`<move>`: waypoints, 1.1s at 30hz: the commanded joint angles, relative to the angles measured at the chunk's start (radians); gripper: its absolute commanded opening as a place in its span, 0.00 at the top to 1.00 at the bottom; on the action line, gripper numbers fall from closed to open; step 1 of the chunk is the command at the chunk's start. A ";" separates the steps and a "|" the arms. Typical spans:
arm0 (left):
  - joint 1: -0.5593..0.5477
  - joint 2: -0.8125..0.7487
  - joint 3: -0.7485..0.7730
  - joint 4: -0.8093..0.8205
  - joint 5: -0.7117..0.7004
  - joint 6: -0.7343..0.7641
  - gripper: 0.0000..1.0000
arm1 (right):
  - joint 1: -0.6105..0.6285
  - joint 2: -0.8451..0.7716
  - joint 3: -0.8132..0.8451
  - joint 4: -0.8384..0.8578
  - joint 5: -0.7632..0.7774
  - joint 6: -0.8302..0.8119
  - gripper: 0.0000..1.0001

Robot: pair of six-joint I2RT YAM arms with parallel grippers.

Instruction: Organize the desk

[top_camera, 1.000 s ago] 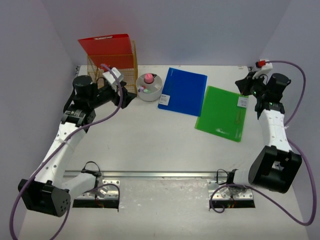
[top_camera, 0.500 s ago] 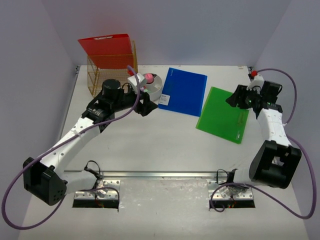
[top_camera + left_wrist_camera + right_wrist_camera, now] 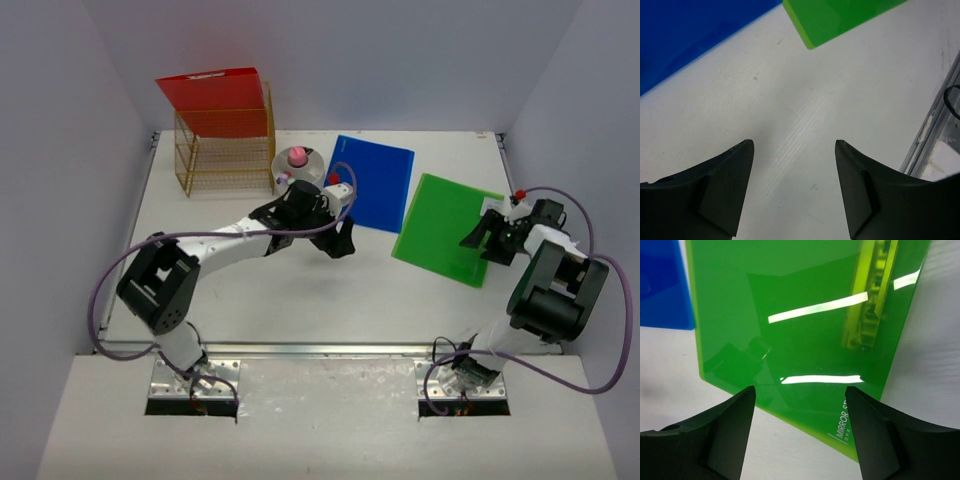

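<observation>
Looking down from above, finds the large flat white matte desk filling the floor between pale walls, with a metal rail along its near edge. Finds, in the far left corner, a gold wire rack with a red plastic folder standing up out of its top. Places a round white bowl, with a pink rounded item inside, just right of the rack and partly behind the left arm. Lays a blue plastic folder flat at far centre and a glossy green plastic folder flat to its right and a little nearer, corners close together; cannot tell whether touching.

Sets the left tool over bare desk around the middle, just on the near side of the blue folder, fingers spread wide and gripping nothing. Shows, through the left wrist camera, only white surface between those fingers, with blue and green corners farther off and the rail at the right.

Sets the right tool at the right side of the green folder, pointing left across it, fingers likewise wide apart and gripping nothing. Shows, through the right wrist camera, green sheet between the fingertips, with white lettering near its edge. Cannot tell whether the fingertips touch the sheet.
</observation>
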 commanded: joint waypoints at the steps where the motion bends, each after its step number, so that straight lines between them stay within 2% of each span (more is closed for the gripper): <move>1: -0.032 0.147 0.137 0.181 -0.016 -0.086 0.36 | -0.007 0.036 -0.036 0.039 0.021 0.021 0.27; 6: -0.068 0.317 0.265 0.240 -0.033 -0.143 0.36 | -0.025 0.051 -0.090 0.057 0.040 -0.009 0.27; 9: -0.081 0.407 0.291 0.295 -0.034 -0.151 0.36 | -0.049 0.039 -0.116 0.044 0.034 -0.043 0.27; 19: -0.098 0.550 0.318 0.410 -0.036 -0.192 0.36 | -0.097 -0.170 -0.133 -0.013 0.147 -0.235 0.25; 24: -0.107 0.600 0.354 0.436 -0.005 -0.207 0.36 | -0.097 -0.202 -0.100 -0.065 0.145 -0.282 0.23; 28: -0.121 0.641 0.402 0.451 0.033 -0.221 0.36 | -0.101 -0.170 -0.134 -0.027 0.256 -0.324 0.22; 33: -0.134 0.698 0.455 0.486 0.073 -0.307 0.36 | -0.145 0.000 -0.131 0.023 0.209 -0.349 0.17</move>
